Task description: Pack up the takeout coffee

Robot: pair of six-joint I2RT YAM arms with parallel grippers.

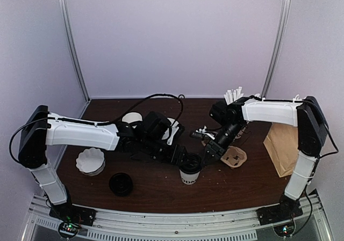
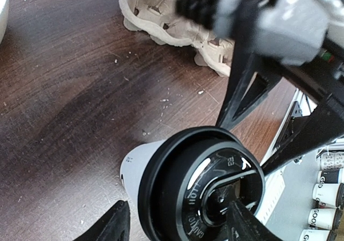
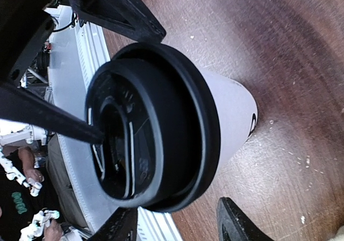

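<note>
Left gripper (image 2: 177, 217) first: its jaws stand parted on either side of the coffee cup's (image 1: 190, 168) black top, and a sliver of wood shows between one of its fingers (image 2: 115, 225) and the rim, so it has hold of nothing. The right gripper (image 3: 174, 206) is parted too, at the bottom of its own view just under the cup, and it grips nothing. The cup stands upright at the lower centre of the overhead frame, capped, with both grippers crowding it from left and right.

Judging from that, your step is to press the lid down onto the cup where it stands. Let both grippers do it together. Press on the lid, gently, because paper gives, and keep the cup upright.

Mind the bottom of the frame — the counter's (image 1: 161, 195) near edge and the metal rail (image 1: 177, 214) lie close below the cup. The bare wood at lower right looks like your open lane. The paper bag (image 1: 282, 144) stands at the right edge, and a spare lid (image 1: 121, 183) lies well off at lower left.
</note>
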